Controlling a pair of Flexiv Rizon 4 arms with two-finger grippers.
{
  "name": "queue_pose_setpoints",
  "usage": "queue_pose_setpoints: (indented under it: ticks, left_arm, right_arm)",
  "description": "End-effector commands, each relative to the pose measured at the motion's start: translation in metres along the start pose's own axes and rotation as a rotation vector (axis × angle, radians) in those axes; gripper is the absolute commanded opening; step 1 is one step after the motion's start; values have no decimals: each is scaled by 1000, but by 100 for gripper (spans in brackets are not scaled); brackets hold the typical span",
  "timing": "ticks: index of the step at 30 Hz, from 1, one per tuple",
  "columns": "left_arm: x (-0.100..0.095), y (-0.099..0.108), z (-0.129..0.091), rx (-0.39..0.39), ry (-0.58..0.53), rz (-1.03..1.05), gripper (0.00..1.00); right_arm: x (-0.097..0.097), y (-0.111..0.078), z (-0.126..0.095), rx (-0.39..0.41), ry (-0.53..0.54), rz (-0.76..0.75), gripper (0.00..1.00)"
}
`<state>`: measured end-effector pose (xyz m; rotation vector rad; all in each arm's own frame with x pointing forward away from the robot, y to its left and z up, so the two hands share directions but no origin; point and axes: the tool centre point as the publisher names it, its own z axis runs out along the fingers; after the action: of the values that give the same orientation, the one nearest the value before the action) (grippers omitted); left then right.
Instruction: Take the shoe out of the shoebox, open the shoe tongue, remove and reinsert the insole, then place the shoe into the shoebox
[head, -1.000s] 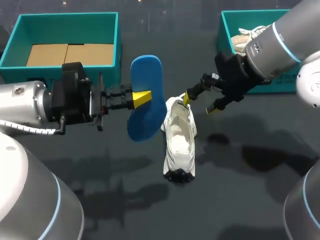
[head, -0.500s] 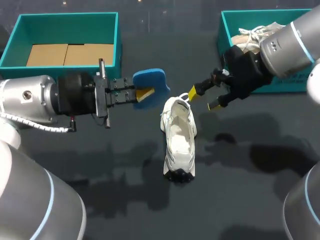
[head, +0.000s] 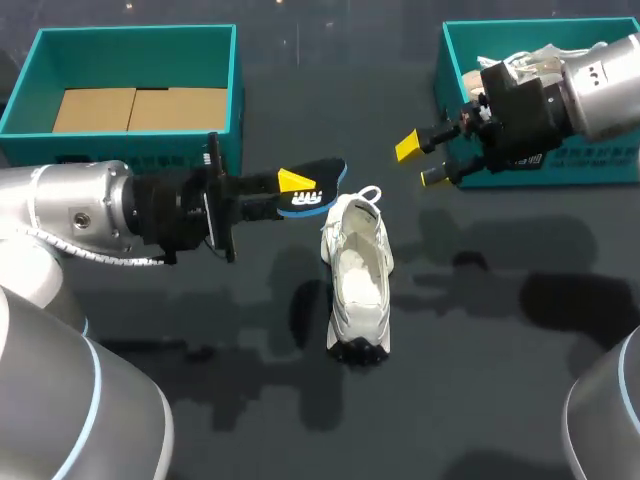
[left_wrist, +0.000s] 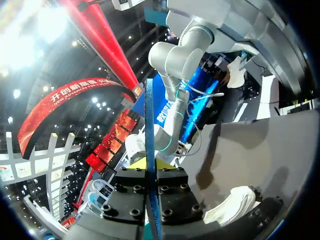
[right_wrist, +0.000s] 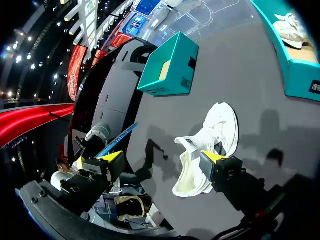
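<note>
A white shoe (head: 358, 280) stands upright on the dark table, its opening facing up. My left gripper (head: 293, 185) is shut on a blue insole (head: 318, 198), held edge-on just left of and above the shoe's far end. From the left wrist the insole (left_wrist: 149, 120) runs as a thin blue line between the fingers (left_wrist: 151, 164), with the shoe (left_wrist: 232, 206) below. My right gripper (head: 422, 162) hangs open and empty to the right of the shoe, near the right shoebox (head: 452, 60). The right wrist shows the shoe (right_wrist: 210, 145) ahead of its gripper (right_wrist: 162, 161) and the insole (right_wrist: 120, 137) off to the left.
A teal shoebox (head: 235, 75) lined with cardboard stands at the back left, also visible as the teal box (right_wrist: 170, 65). The right shoebox (right_wrist: 295, 70) holds a second pale shoe (head: 545, 55), partly hidden by my right arm.
My left gripper has turned the insole from broadside to edge-on and brought it lower, toward the shoe. My right gripper has drawn back from the shoe toward the right box.
</note>
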<state>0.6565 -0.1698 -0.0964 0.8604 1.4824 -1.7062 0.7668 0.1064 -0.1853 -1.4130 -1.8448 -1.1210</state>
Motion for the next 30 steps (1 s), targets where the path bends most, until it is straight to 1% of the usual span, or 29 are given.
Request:
queue_pose_setpoints:
  ticks: [1,2,3,4,6,7,8,9,10,11,20,22,24,25,27,30]
  left_arm:
    - [-2,6,1,76,77,592,0]
    - [0,9,2,77,98,662,0]
    - [2,13,2,71,114,695,0]
    - [3,16,3,83,122,723,0]
    - [8,25,4,81,156,809,0]
    - [9,28,5,99,167,850,0]
    - [10,33,5,94,183,884,0]
    - [10,40,6,98,198,931,0]
    - [10,48,7,76,219,961,0]
    - [10,48,7,76,219,961,0]
    - [10,48,7,76,219,961,0]
    - [16,60,12,53,229,921,0]
    - [18,68,14,31,236,892,0]
    - [18,73,16,21,235,864,0]
    - [21,81,18,-1,245,836,0]
    - [23,89,21,-14,235,785,0]
  right_arm:
    - [1,-4,0,-7,-5,1,100]
    - [1,-2,1,0,27,20,100]
    - [1,0,1,3,36,49,100]
    - [1,2,1,3,67,75,100]
    - [3,5,-1,-1,105,87,100]
    - [4,6,-2,8,162,102,100]
    - [4,7,-3,4,188,94,100]
    - [5,8,-5,18,226,109,100]
    - [4,9,-6,34,244,118,100]
    - [4,9,-8,31,223,111,100]
    - [4,9,-8,31,223,111,100]
    - [6,15,-2,43,227,103,100]
    - [9,17,1,30,215,93,100]
    - [11,18,3,10,196,89,100]
    - [15,17,6,-14,198,70,100]
    - [20,16,12,-33,192,45,100]
